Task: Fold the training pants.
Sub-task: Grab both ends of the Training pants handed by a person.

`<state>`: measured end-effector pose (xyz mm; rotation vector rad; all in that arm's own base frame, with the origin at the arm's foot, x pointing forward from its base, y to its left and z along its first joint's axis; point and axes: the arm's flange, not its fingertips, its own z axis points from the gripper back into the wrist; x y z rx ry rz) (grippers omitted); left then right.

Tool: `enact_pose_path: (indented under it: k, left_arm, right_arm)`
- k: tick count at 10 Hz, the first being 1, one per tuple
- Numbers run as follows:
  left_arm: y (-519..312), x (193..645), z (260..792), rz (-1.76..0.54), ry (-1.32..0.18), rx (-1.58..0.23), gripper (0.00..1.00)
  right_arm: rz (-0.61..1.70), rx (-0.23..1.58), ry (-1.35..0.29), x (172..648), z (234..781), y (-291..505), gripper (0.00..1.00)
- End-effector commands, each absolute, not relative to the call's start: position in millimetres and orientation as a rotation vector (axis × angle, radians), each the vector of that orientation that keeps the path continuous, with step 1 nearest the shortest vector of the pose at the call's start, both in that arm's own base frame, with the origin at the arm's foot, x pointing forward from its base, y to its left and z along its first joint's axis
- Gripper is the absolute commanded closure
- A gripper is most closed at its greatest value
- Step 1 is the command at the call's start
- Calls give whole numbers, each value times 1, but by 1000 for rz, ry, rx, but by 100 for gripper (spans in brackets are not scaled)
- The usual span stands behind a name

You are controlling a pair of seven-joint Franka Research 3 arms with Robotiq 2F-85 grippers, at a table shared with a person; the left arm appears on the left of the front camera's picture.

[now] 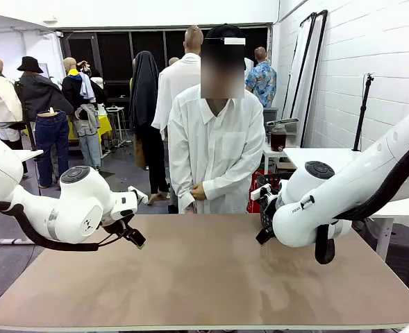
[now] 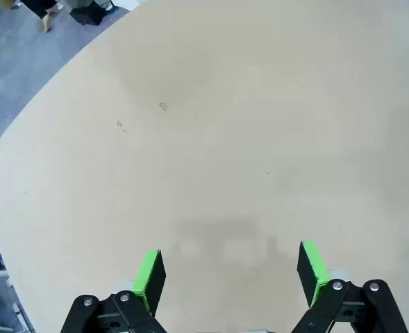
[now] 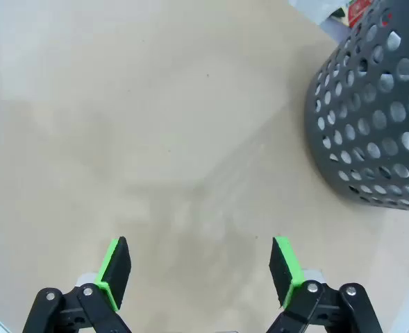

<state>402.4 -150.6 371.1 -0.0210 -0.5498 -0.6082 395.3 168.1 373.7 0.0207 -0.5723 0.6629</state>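
- The left pincer (image 2: 229,262) is hovering above the bench (image 2: 211,139), its jaws gaping wide and gripping nothing.
- The right pincer (image 3: 199,253) is hanging wide open too, touching nothing, with a dark perforated basket (image 3: 371,104) standing near it.
- A person is standing at the far side, hands (image 1: 196,191) clasped.

**Training pants: whereabouts cannot be told**

In the right wrist view, pale whitish patches show through the round holes of a dark grey perforated basket (image 3: 360,149) standing on the tan tabletop (image 3: 155,125). It cannot be told whether those patches are the light grey jersey of the training pants or only background behind the holes. Their shape, fold and pose cannot be told either.
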Motion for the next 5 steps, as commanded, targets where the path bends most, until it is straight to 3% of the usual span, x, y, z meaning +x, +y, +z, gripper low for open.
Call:
enact_pose_path:
  k: [1, 5]
  left_arm:
    - [-151, 402, 371, -608, -550, -21, 0]
    - [-151, 402, 371, -608, -550, -21, 0]
  right_arm:
    - [663, 21, -572, 395, 374, 168, 0]
    - [663, 21, -572, 395, 374, 168, 0]
